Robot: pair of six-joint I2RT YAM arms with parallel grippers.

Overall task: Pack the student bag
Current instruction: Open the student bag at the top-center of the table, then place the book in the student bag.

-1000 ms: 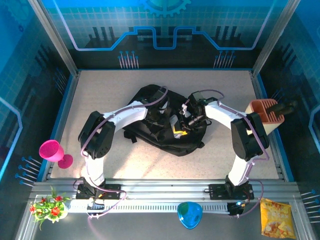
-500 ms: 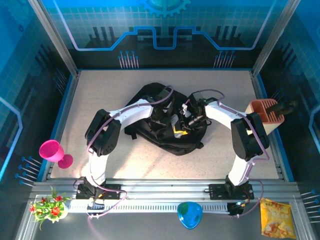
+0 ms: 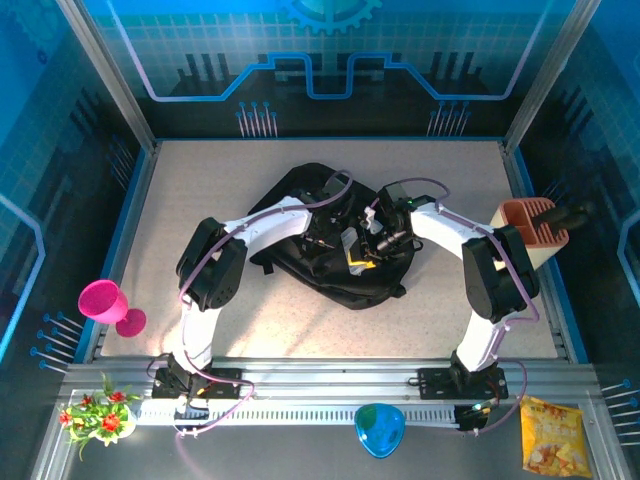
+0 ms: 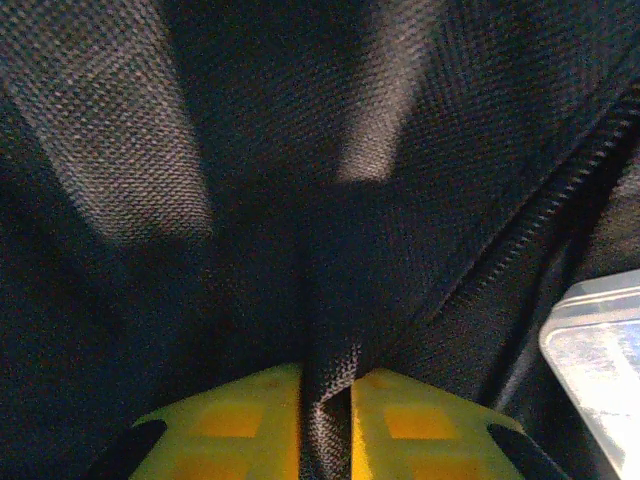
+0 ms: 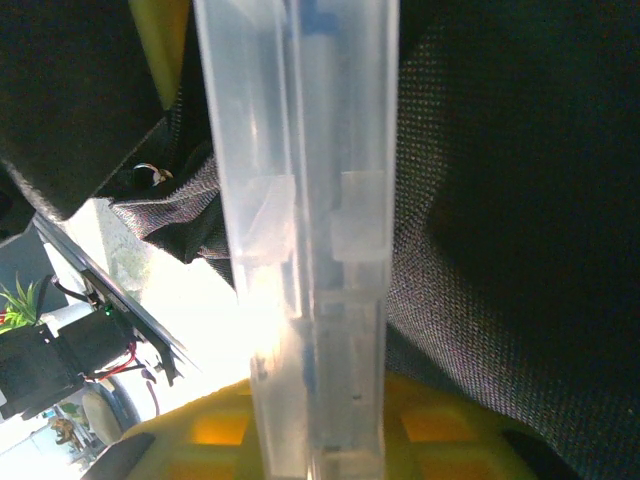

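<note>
- Near edge: I see a blue bowl [image 3: 380,428], a snack packet [image 3: 548,436] and a flower sprig [image 3: 98,412] by the rail. A pink goblet [image 3: 105,303] stands outside the left side of the table [image 3: 200,180].
- Mid table: the bag [image 3: 300,192] lies slumped at the centre, and both arms reach onto it.
- Left gripper [image 4: 325,420]: the yellow fingers are pressed together on a raised fold of black fabric, close to the zipper [image 4: 560,220].
- Right gripper [image 5: 315,445]: it is clamped on a clear plastic case [image 5: 300,200], held edge-on. Bag fabric lies just beside and behind the case.
- Handling, as I judge it: the bag is soft and limp, so it will sag and close wherever it is not held. The coarse weave should grip well.
- Where to hold: the best place is a fold at the zipper edge, lifted to keep the mouth open. The straps would only drag the whole bag.
- The case is stiff and smooth, so it may slide in the pads if it snags on cloth.
- Far right: a terracotta holder [image 3: 528,228] stands at the table's edge, well apart from the bag.
</note>
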